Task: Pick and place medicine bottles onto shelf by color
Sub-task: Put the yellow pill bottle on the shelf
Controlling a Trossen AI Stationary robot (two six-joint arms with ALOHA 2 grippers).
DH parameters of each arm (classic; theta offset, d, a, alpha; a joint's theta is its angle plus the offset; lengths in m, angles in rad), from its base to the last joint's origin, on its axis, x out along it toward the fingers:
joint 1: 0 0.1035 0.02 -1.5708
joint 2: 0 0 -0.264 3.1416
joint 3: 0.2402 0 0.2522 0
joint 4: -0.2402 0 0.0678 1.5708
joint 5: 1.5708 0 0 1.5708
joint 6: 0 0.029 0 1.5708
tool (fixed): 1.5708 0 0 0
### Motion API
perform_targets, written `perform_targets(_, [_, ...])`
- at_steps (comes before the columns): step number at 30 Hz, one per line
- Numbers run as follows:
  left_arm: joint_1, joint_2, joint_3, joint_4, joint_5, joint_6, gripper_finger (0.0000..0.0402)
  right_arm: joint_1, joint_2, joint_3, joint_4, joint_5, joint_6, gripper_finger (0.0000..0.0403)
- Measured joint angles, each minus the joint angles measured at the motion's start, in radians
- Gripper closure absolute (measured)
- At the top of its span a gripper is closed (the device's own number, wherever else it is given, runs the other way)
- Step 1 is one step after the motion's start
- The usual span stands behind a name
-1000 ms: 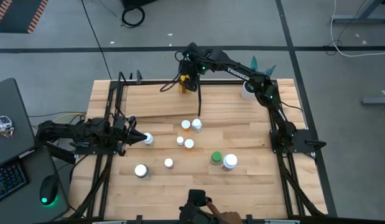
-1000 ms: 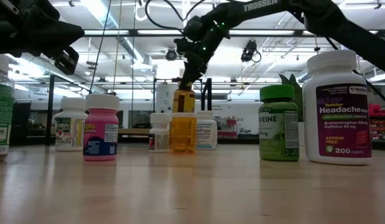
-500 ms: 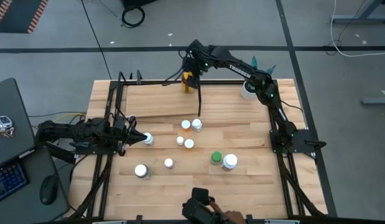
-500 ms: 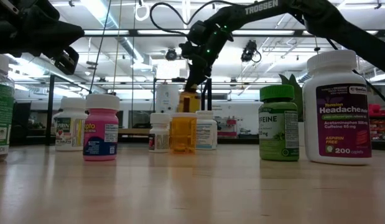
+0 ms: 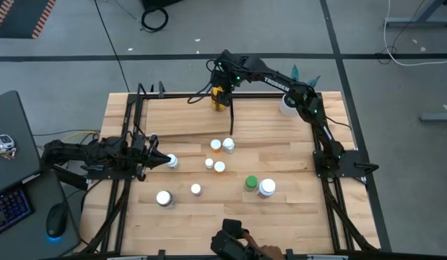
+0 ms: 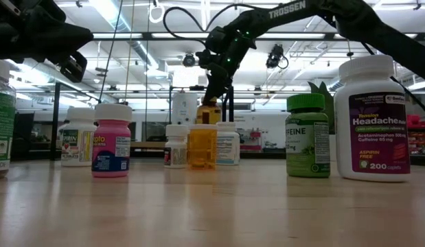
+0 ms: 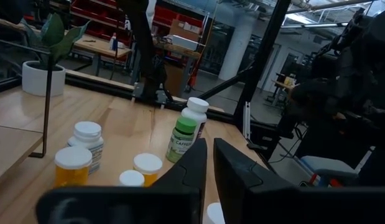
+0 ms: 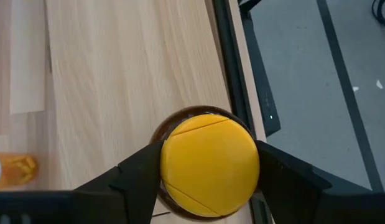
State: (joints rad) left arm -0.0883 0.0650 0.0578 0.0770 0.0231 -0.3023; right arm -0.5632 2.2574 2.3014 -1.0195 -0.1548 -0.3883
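Observation:
My right gripper is shut on the tall amber bottle with a yellow cap, over the far edge of the light wood shelf. In the low view the amber bottle stands behind an orange bottle, which hides its base. My left gripper is shut and empty at the table's left, its tips beside a white-capped bottle. Several white-capped bottles and a green one stand upright on the tabletop. My right gripper pinches the yellow cap by its two opposite sides between its two fingers. The fingers come from above, pointing down. The bottle stays upright below them; whether its base rests on the shelf, I cannot tell.
A white pot with a plant stands at the far right. Thin black rods frame the shelf, and one runs along its far edge. A large white headache bottle and a pink one stand near the front. A person's hand is at the near edge.
My right gripper has lowered the amber bottle a little, keeping it upright and staying shut on its cap.

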Motion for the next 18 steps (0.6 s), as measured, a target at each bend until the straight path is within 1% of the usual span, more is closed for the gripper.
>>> perform_targets(6, [0.000,0.000,0.000,0.000,0.000,0.000,0.0374,0.000,0.000,-0.001,0.004,0.002,0.012,0.0122])
perform_targets(10, [0.000,0.000,0.000,0.000,0.000,0.000,0.0369,0.000,0.000,0.002,0.009,0.003,0.025,0.0097])
perform_targets(18, [0.000,0.000,0.000,0.000,0.000,0.000,0.0364,0.020,-0.001,0.054,0.001,0.006,0.030,0.0058])
